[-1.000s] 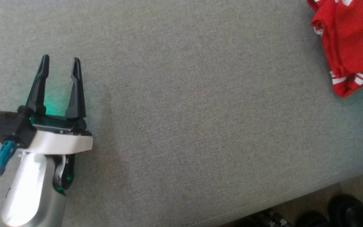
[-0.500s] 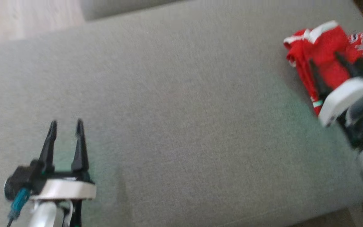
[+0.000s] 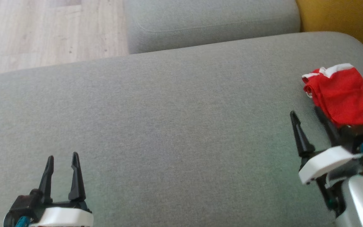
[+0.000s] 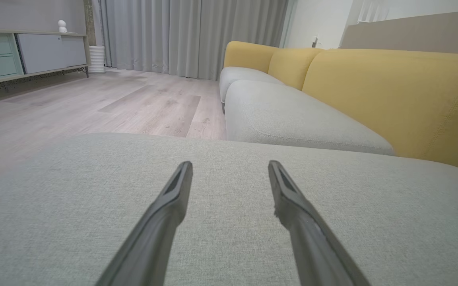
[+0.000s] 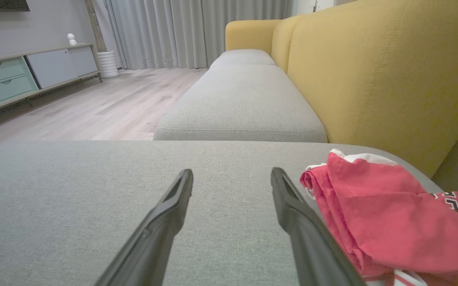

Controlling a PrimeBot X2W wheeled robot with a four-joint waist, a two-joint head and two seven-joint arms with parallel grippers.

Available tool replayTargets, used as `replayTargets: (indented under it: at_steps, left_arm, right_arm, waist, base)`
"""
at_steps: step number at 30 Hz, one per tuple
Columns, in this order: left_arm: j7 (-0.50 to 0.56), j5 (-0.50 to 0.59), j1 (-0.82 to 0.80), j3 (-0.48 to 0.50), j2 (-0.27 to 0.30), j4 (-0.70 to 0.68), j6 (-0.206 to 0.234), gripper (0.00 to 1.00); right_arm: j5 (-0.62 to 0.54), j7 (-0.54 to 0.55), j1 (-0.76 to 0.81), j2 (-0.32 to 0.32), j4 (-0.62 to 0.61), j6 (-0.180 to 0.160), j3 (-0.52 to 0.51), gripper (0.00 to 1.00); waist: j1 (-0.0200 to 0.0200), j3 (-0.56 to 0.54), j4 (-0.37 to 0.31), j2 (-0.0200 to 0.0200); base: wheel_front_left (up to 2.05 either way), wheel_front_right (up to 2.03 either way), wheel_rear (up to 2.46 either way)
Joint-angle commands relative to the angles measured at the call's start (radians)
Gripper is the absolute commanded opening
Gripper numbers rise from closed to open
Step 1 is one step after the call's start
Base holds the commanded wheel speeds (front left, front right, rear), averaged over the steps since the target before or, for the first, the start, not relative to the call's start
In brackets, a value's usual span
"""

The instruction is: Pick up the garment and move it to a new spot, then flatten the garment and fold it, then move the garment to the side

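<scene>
We find the red fabric garment with white trim (image 3: 345, 94) lying folded in a compact bundle at the far right end of the broad grey woven-fabric sofa seat (image 3: 181, 126), close to the seat's rounded right corner. A bit of patterned black-and-white lettering shows at its right edge. Behind it rises the mustard-yellow upholstered backrest (image 3: 339, 15).

Our right tool (image 3: 304, 110) hangs low over the seat just beside the garment's near left edge, its two long dark fingers spread wide with nothing between them. In the right wrist view the right-hand finger runs along the garment's folded border; we cannot tell whether it touches the cloth or only passes in front of it. The left-hand finger stands over bare grey fabric.

Our left tool (image 3: 62, 156) sits well apart from the garment, at the near left of the seat, fingers pointing away from us. Its jaws are also open, with only grey upholstery showing in the gap.

Beyond the seat's far edge we see a second grey seat cushion (image 3: 210, 19) and, to its left, a pale wood-plank floor (image 3: 43, 31). The left wrist view also takes in long grey curtains (image 4: 181, 35) at the back of the room.
</scene>
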Motion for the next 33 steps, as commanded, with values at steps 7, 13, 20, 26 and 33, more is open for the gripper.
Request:
replayTargets:
  at_steps: [7, 13, 20, 26, 33]
  left_arm:
    - [-0.011, 0.001, -0.034, 0.056, 0.004, -0.014, -0.017, 1.0]
    - [-0.011, 0.008, -0.035, 0.059, -0.002, -0.007, -0.024, 1.0]
    - [-0.011, 0.006, -0.035, 0.067, -0.002, 0.002, -0.037, 1.0]
    - [-0.011, 0.009, -0.037, 0.071, -0.003, 0.007, -0.043, 1.0]
    - [0.001, 0.002, 0.007, 0.03, -0.013, 0.042, -0.043, 0.0]
  right_arm:
    - [-0.03, 0.026, 0.049, 0.04, -0.094, 0.007, -0.009, 1.0]
    - [-0.032, 0.033, 0.068, 0.056, -0.106, 0.007, -0.02, 1.0]
    - [-0.032, 0.027, 0.087, 0.075, -0.115, 0.007, -0.029, 1.0]
    - [-0.033, 0.029, 0.087, 0.078, -0.11, 0.007, -0.026, 1.0]
    - [-0.027, 0.034, 0.112, 0.082, -0.069, 0.0, -0.038, 0.0]
  waist:
    - [0.0002, -0.012, 0.023, -0.0001]
    - [0.0002, -0.019, 0.02, -0.0001]
    - [0.0002, -0.022, 0.012, -0.0001]
    - [0.0002, -0.024, 0.008, -0.0001]
    - [0.0002, -0.024, 0.01, -0.0001]
  base:
    - [0.0, 0.0, 0.0]
    - [0.0, 0.0, 0.0]
    - [0.0, 0.0, 0.0]
    - [0.0, 0.0, 0.0]
    - [0.0, 0.0, 0.0]
